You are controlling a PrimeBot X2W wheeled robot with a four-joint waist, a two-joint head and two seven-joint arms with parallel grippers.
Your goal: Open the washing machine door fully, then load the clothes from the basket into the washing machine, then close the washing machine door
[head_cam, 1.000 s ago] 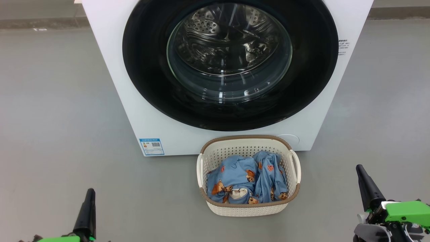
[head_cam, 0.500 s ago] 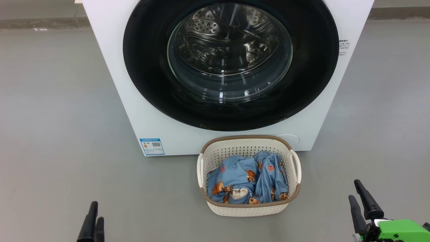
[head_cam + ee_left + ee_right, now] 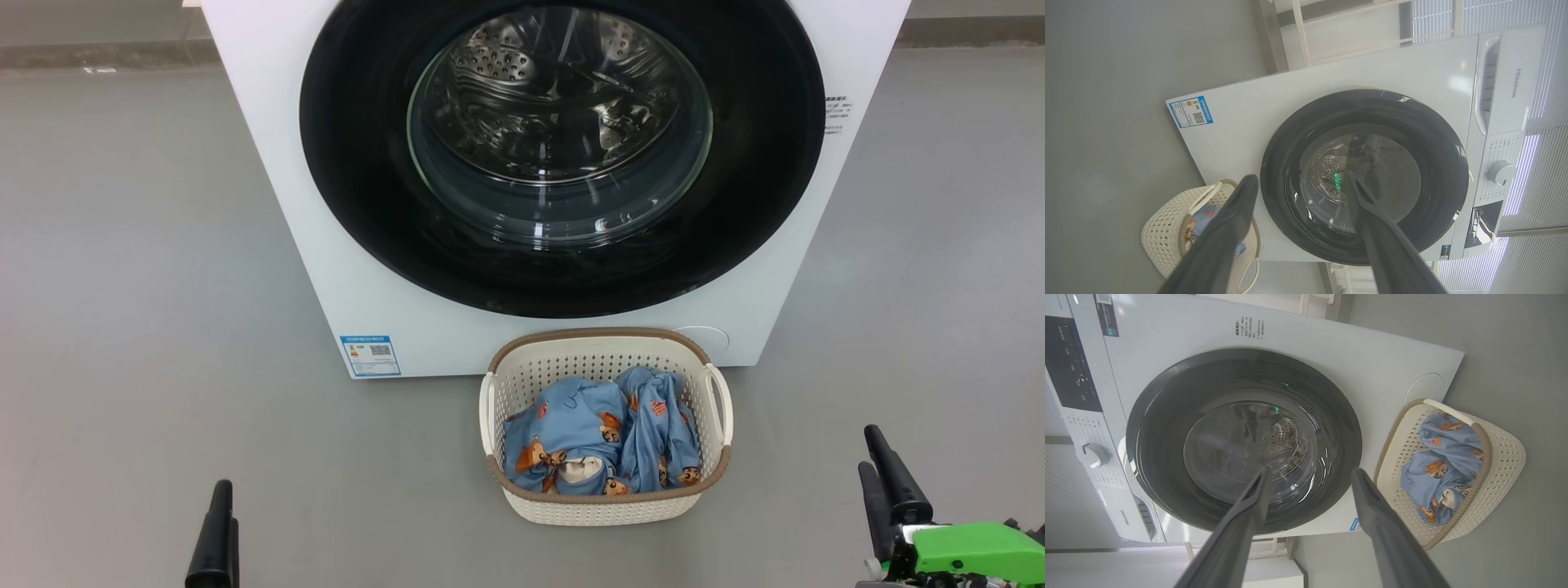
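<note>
The white washing machine stands ahead with its round black washing machine door lying flush against the front. The steel drum shows through its glass. On the floor just in front sits the cream basket with the light-blue bear-print clothes bundled inside. My left gripper is low on the left, well short of the basket. My right gripper is low on the right, beside the basket but apart from it. Both wrist views show the fingers spread wide with nothing between them, left gripper and right gripper, pointing at the door.
Grey floor spreads to both sides of the machine. A blue label sits low on the machine's front left, a round cap low on its right. The control panel with a dial is at the machine's top.
Both grippers have gone from shut to open. Both have sunk lower in the head view than a second ago. Door, basket and clothes have not moved.
</note>
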